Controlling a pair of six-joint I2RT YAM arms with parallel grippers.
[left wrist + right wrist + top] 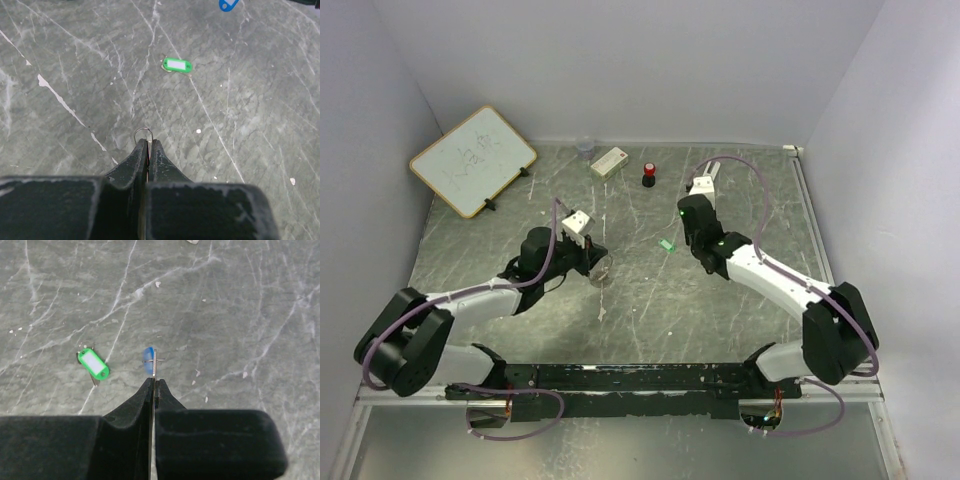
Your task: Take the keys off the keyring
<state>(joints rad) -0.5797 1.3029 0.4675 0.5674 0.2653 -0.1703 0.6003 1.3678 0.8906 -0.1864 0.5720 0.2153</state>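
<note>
Left wrist view: the left gripper (149, 142) is pinched tight on the keyring (143, 134), with only a small arc of thin wire showing past its tips. The ring looks bare, though the part between the jaws is hidden, so a key may hang there unseen. Wire this thin should be light, springy and slick; it is best gripped across the loop, close to the split. Further right, the green key (176, 65) lies flat and loose on the bench (60, 60) and is best taken by its plastic head. In the right wrist view, the right gripper (153, 382) is clamped on the blue key (149, 361), held edge-on, well apart from the ring.
</note>
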